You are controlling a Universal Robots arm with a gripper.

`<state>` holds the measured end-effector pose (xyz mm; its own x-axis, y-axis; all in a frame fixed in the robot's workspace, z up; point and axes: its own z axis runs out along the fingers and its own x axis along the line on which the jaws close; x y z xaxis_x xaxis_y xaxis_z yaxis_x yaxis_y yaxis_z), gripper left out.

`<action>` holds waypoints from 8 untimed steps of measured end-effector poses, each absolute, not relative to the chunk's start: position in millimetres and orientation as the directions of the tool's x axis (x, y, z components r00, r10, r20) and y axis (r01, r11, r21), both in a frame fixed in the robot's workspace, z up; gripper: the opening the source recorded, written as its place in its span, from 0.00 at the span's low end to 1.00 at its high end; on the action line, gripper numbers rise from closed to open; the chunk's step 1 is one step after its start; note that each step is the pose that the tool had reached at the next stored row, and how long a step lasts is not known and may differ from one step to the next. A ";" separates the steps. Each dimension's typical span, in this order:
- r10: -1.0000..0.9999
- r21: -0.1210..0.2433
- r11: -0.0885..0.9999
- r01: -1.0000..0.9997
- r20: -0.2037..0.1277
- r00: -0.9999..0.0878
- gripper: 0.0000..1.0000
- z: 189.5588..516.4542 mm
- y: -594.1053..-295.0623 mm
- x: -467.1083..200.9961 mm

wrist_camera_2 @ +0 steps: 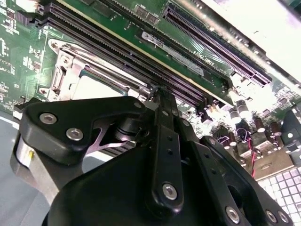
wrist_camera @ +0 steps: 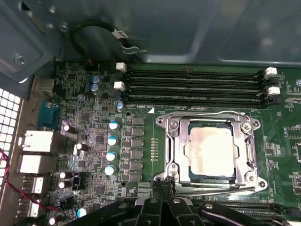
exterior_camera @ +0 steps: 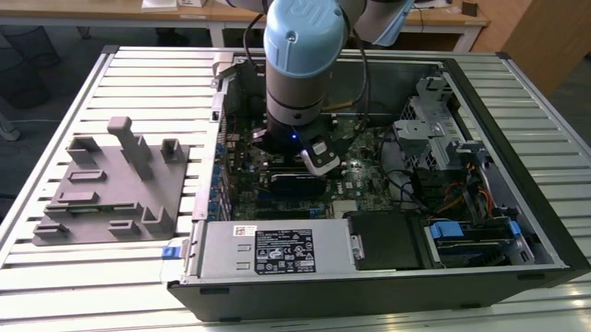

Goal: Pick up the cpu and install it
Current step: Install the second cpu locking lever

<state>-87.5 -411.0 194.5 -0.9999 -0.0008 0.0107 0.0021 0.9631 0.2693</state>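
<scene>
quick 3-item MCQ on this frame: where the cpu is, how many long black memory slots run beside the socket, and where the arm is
1. Where is the cpu?
A. On the grey tray
B. Inside the socket frame on the motherboard
C. On the power supply

2. How many long black memory slots lie beside the socket in the first wrist view?
A. One
B. Four
C. Eight

3. Where is the arm?
A. Reaching down into the open computer case
B. Over the grey tray
C. Off the table

Answers:
1 B: the cpu lies flat within the metal socket frame.
2 B: four parallel memory slots run beside the socket.
3 A: in the exterior view the arm comes down inside the computer case, with the gripper by the socket's edge; the grey tray lies apart at the exterior view's left.
</scene>
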 end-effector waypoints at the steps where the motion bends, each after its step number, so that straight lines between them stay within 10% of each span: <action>1: -0.001 0.270 0.963 0.002 0.011 -1.000 0.11 193.9 -411.1 -87.6; 8: -0.001 0.283 0.959 0.002 0.011 -1.000 0.11 191.6 -411.1 -87.6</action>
